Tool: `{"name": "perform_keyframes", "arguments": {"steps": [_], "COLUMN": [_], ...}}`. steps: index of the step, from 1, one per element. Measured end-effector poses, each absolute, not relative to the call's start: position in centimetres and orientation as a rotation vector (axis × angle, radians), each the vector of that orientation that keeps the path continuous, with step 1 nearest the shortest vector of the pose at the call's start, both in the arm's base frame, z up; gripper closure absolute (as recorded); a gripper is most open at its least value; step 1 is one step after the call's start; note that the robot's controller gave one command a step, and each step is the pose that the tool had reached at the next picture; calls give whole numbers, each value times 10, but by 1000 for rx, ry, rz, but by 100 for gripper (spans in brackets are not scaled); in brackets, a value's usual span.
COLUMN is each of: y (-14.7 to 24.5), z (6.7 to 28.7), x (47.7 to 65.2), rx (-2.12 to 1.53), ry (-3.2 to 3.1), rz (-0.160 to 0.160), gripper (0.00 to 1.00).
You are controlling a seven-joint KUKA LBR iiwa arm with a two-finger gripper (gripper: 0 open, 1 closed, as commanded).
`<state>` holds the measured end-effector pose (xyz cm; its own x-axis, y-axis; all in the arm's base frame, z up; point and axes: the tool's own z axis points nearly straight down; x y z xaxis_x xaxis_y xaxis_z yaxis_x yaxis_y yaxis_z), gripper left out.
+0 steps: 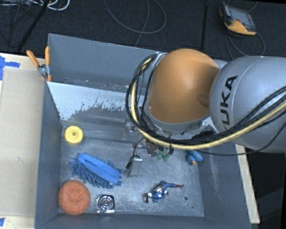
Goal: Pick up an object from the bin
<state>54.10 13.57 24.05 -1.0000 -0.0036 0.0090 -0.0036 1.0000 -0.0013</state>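
Far left on the floor of the grey bin (95,63), a yellow disc (73,134) lies flat and alone, well apart from the arm. Nearer, in the left corner, an orange-brown round scrubber (74,197) rests against the near wall. Just right of it and a little farther back sprawls a blue bristly brush (96,170), lying on its side with its right end pointing toward the middle. A small shiny metal piece (104,203) sits near the front wall, beside the scrubber.

The gripper (131,167) hangs low over the bin's middle, its tip just beside the brush's right end. Nothing shows in its grasp, and I cannot tell whether it is open or closed. Judging by that position, the brush is the likeliest thing to be picked, since its end is the closest edge to take.

Right of the gripper lies a small blue-and-silver toy (159,192), and farther right a small blue lump (194,157), both loose.
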Motion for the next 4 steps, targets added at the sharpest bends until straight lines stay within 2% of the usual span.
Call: {"name": "perform_keyframes", "arguments": {"steps": [1,2,3,4], "y": [135,164,191,179], "z": [245,170,157,125], "x": [543,552,554,556], "rx": [-2,-84,-120,-391], "ry": [-3141,-3144,-3135,-3116], "rz": [0,-2,3,1], "gripper": [0,0,0,0]}}
